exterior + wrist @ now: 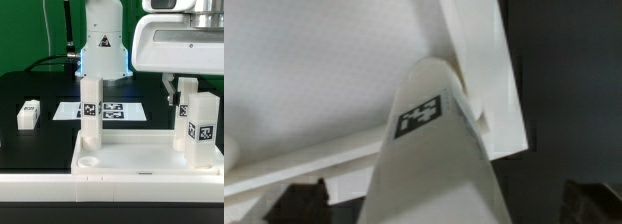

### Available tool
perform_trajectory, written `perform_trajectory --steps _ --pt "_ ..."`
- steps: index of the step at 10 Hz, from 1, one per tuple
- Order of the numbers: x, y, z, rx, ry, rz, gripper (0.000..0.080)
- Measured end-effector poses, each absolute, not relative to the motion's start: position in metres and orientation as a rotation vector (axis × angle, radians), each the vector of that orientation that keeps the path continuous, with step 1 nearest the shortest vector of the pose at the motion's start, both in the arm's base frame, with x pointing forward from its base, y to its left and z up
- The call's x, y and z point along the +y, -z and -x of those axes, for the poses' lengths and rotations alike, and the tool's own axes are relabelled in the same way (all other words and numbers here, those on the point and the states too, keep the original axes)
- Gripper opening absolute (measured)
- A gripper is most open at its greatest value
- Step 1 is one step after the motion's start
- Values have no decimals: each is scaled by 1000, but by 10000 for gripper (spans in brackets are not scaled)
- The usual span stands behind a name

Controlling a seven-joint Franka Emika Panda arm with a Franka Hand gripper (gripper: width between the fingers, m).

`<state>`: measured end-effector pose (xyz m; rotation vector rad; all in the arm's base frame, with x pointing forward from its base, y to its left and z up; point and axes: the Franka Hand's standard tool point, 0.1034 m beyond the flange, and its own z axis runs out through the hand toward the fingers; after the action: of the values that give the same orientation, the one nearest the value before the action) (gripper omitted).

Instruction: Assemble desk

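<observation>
The white desk top (140,170) lies tray-like at the front of the table. One tagged leg (91,108) stands upright in its far corner on the exterior view's left. A second tagged leg (201,128) stands upright in the corner on the exterior view's right. My gripper (188,88) hangs over the top of this second leg. In the wrist view that leg (438,170) runs between my dark fingertips (278,200), with a gap on each side, so the gripper (434,208) is open around it. The desk top (313,80) lies below. A third leg (27,114) lies loose on the black table.
The marker board (118,111) lies flat behind the desk top. The robot base (100,45) stands at the back. A long white border wall (60,198) runs along the front edge.
</observation>
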<state>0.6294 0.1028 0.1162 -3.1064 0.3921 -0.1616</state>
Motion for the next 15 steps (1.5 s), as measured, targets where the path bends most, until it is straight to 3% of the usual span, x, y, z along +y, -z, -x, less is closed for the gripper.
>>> perform_trajectory --steps 6,7,8,9,15 --pt "98 -116 -630 -40 163 3167 627" --pt "98 -116 -630 -38 163 3167 456" --pt "98 -116 -630 -37 164 3166 456" --pt "98 -117 -630 -14 166 3165 294" --pt "98 -116 -630 455 169 3114 292"
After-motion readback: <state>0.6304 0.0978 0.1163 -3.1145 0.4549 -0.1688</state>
